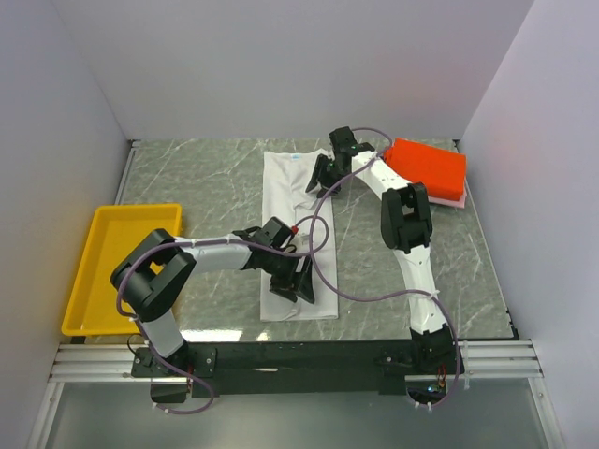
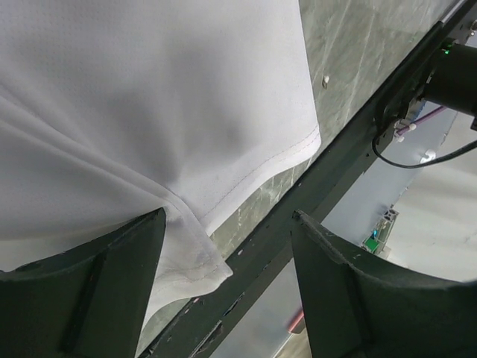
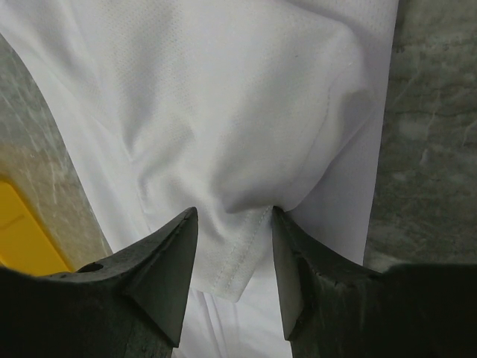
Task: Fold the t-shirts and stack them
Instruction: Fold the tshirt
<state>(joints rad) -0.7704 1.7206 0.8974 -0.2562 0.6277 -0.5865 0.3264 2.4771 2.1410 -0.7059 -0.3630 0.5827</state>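
Observation:
The white t-shirt [image 1: 298, 201] lies as a long narrow strip down the middle of the table, neck end far, hem near. My left gripper [image 1: 295, 281] is open low over its near right corner. In the left wrist view the hem corner [image 2: 201, 261] lies beside the left finger, and the gap of my left gripper [image 2: 229, 216] is otherwise bare. My right gripper [image 1: 323, 178] is open at the shirt's far right edge. In the right wrist view, a bunched sleeve hem [image 3: 238, 253] sits between the tips of my right gripper [image 3: 233, 212]. A folded orange-red t-shirt [image 1: 429, 166] rests on a pink one [image 1: 451, 199] at the far right.
A yellow tray [image 1: 94, 243] stands at the left edge of the table, and its corner shows in the right wrist view [image 3: 19, 231]. The dark front rail [image 2: 298, 201] runs just past the shirt's hem. White walls enclose the table on three sides.

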